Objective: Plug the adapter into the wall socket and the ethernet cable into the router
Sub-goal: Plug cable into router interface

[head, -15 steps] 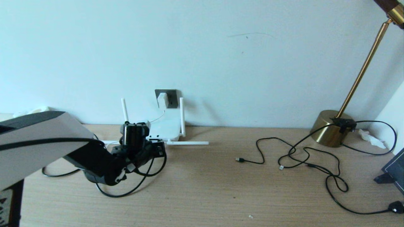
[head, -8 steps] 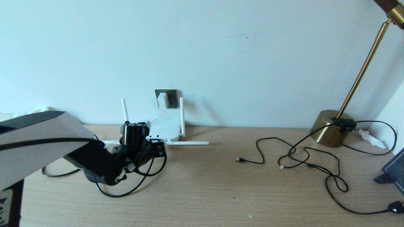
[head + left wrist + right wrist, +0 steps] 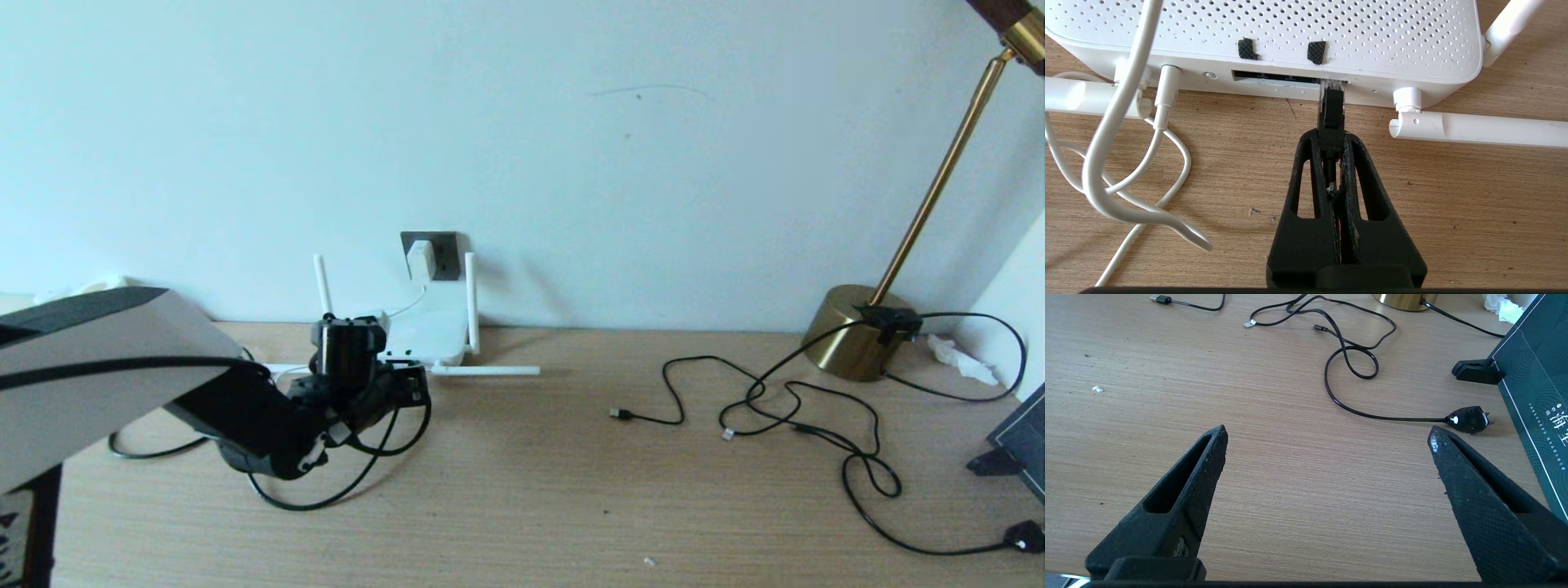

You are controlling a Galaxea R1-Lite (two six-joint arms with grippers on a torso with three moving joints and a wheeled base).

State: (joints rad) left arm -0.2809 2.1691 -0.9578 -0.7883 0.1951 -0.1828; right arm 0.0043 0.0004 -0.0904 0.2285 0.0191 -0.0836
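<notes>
Ethernet cable [image 3: 1331, 112] is the thing in play: its clear-tipped plug sits at the mouth of the rightmost port on the router [image 3: 1274, 36], and how deep it has gone in cannot be told. The plug's long axis points straight from the left pincer [image 3: 1332, 143] into the port strip, so the coming move, as I judge it, turns on pushing along that same line, away from the robot toward the wall. The left pincer is clamped on the black boot of the ethernet cable just behind the plug, fingers together around it, low over the tabletop [image 3: 1453, 212].

In the head view the left arm reaches in from the left, wrist bent toward the router [image 3: 420, 331], which lies at the far edge of the tabletop against the wall. The adapter [image 3: 421, 260] already sits in the wall socket [image 3: 445, 253], just above the router.

The right pincer [image 3: 1327, 453] is well away on the right, fingers wide apart over bare tabletop, holding nothing; the left arm is plainly the nearer one.
</notes>
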